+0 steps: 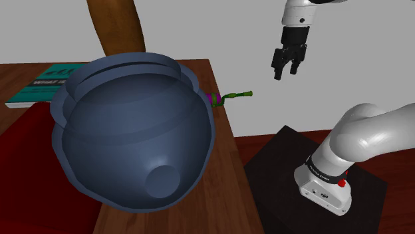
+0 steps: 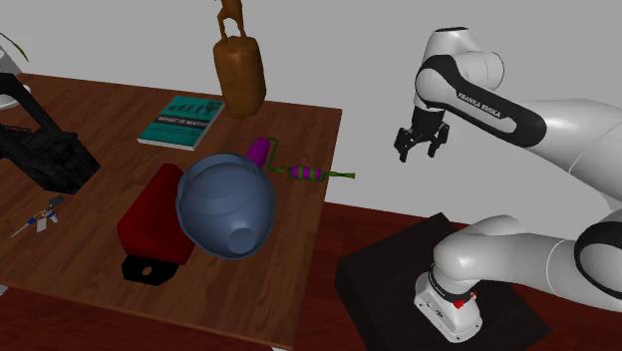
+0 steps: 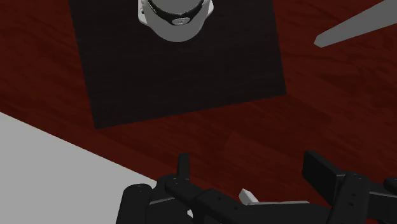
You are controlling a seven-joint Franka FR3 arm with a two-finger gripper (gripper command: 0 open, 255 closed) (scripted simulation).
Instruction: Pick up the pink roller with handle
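Claw: the gripper [image 1: 286,74] is hanging in open air off the side of the table [image 2: 229,299]. Its two black fingers are standing apart with nothing between them.
Roller: the pink roller [image 2: 264,152] is lying on the table at the edge facing the stand [image 2: 399,279], tucked just beside the big blue round pot [image 2: 226,206]. Its green and purple handle [image 2: 319,175] is poking out over that edge.
Gap: the claw is sitting well apart from the roller, higher up and out over the stand side.
Wrist camera: it is looking down past the parted fingers at the black stand and the dark red floor [image 3: 51,63].
Progress: nothing is done yet, by my reading. The roller is lying untouched, so the reach across, the drop, the squeeze and the lift are all waiting.
Writing: "FRANKA EMIKA" is showing in white on the arm [image 2: 488,105]. The teal book [image 2: 181,120] near the table's far edge is carrying pale lettering I cannot make out.
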